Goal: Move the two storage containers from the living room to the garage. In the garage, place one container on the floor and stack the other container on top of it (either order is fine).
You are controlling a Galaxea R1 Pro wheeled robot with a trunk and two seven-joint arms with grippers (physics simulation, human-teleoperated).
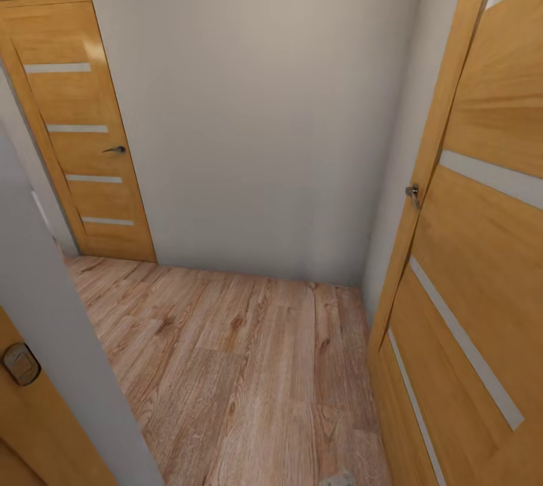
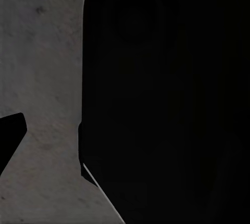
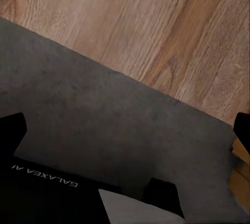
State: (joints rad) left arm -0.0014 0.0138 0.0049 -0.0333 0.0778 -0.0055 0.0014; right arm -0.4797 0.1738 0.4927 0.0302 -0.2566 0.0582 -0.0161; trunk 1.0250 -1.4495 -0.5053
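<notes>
Wood planks run ahead of us through a narrow hallway, ending at a pale wall. One slatted door stands shut at the far left, and another door hangs open close on our right, its handle sticking out toward our path.

At the right wrist we see grey concrete meeting wood floor along a straight edge, so we judge we are straddling a threshold. At the left wrist, speckled concrete lies beside a dark body that blocks most of the picture.

We see no containers here, so we cannot say where they are. We cannot tell how either arm's jaws stand.

The danger we judge is the tight passage: a wide turn could clip the right door or its handle, or catch the grey wall corner at our left.
</notes>
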